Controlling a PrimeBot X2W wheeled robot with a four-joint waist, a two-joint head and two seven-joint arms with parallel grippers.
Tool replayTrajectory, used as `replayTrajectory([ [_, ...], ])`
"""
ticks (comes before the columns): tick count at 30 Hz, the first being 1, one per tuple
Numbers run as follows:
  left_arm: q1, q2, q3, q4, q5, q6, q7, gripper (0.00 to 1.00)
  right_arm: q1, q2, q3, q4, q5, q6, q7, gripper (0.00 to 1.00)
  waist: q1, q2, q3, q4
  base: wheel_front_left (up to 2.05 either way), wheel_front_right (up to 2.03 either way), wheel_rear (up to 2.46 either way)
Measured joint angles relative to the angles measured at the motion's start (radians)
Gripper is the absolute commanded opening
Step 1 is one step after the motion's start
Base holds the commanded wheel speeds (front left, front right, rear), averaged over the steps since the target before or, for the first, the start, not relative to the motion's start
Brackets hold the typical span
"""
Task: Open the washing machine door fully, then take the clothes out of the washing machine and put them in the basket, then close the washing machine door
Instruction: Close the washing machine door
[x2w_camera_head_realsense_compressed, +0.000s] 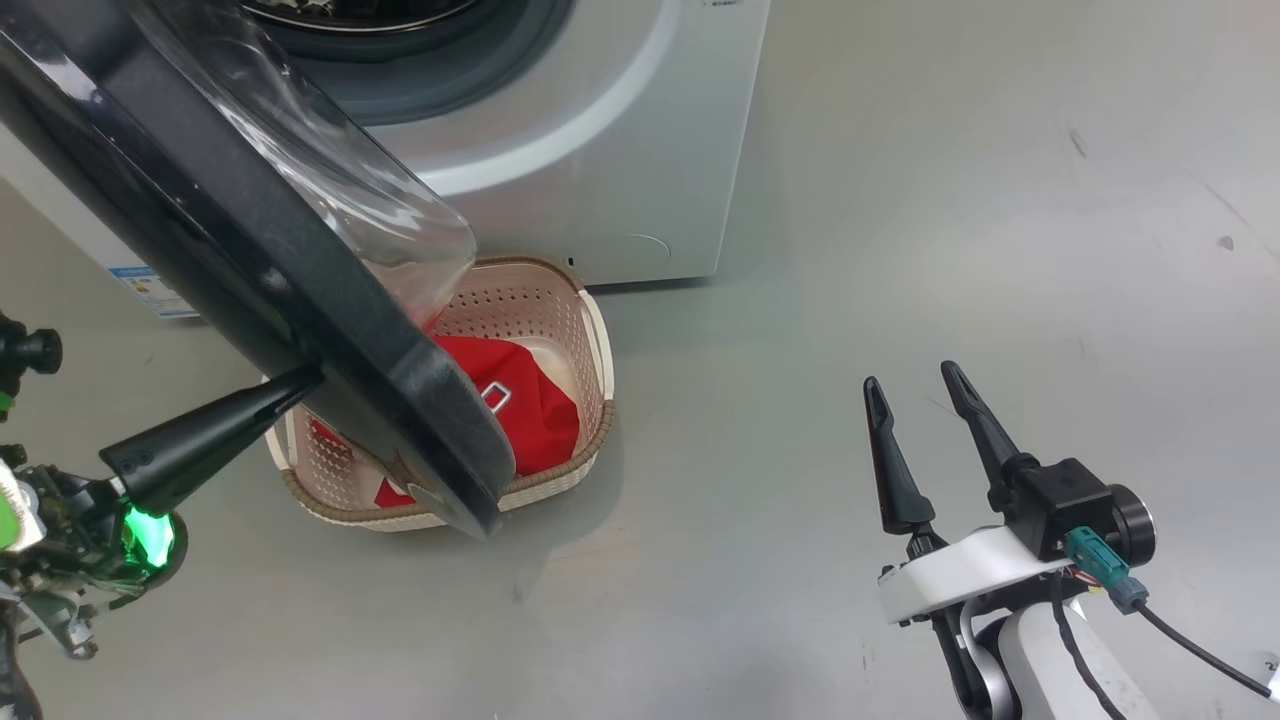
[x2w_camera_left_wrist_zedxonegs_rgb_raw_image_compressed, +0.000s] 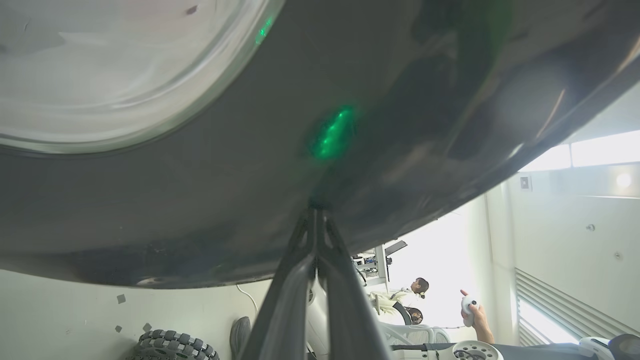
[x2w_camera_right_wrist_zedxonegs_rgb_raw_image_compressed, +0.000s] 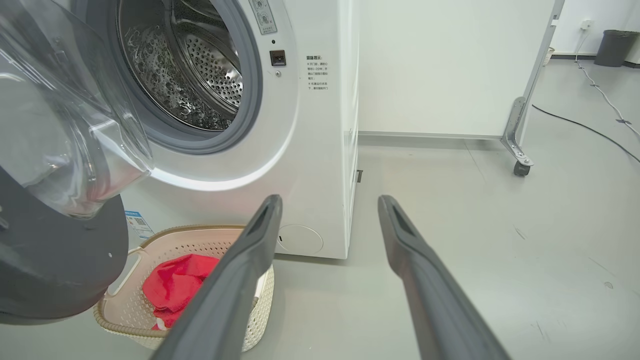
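The white washing machine (x2w_camera_head_realsense_compressed: 600, 130) (x2w_camera_right_wrist_zedxonegs_rgb_raw_image_compressed: 310, 150) stands with its door (x2w_camera_head_realsense_compressed: 250, 260) (x2w_camera_right_wrist_zedxonegs_rgb_raw_image_compressed: 50, 240) swung out over the basket. My left gripper (x2w_camera_head_realsense_compressed: 305, 382) (x2w_camera_left_wrist_zedxonegs_rgb_raw_image_compressed: 316, 212) is shut, its tips pressed against the door's black outer rim (x2w_camera_left_wrist_zedxonegs_rgb_raw_image_compressed: 250, 200). The red clothes (x2w_camera_head_realsense_compressed: 510, 400) (x2w_camera_right_wrist_zedxonegs_rgb_raw_image_compressed: 175, 285) lie in the cream basket (x2w_camera_head_realsense_compressed: 590, 350) (x2w_camera_right_wrist_zedxonegs_rgb_raw_image_compressed: 130, 325) on the floor in front of the washer. The steel drum (x2w_camera_right_wrist_zedxonegs_rgb_raw_image_compressed: 200, 70) looks bare inside. My right gripper (x2w_camera_head_realsense_compressed: 912, 382) (x2w_camera_right_wrist_zedxonegs_rgb_raw_image_compressed: 330, 205) hangs open over bare floor to the right, holding nothing.
Grey floor (x2w_camera_head_realsense_compressed: 950, 200) spreads to the right of the washer. A white panel on castors (x2w_camera_right_wrist_zedxonegs_rgb_raw_image_compressed: 522, 165) and a cable (x2w_camera_right_wrist_zedxonegs_rgb_raw_image_compressed: 590, 130) sit at the back right. In the left wrist view, a person's hand (x2w_camera_left_wrist_zedxonegs_rgb_raw_image_compressed: 475, 312) holds a controller, and a tyre (x2w_camera_left_wrist_zedxonegs_rgb_raw_image_compressed: 175, 345) lies low.
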Motion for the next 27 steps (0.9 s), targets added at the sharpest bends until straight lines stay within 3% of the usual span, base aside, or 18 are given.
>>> replayTrajectory([
  [27,-0.189,-0.086,-0.041,0.075,0.021,0.037,-0.096,0.00,-0.043,0.004,0.022,-0.026,0.038,-0.008,0.000,1.00,0.0000,0.0000,0.105,-0.157,0.00,0.00,0.00],
])
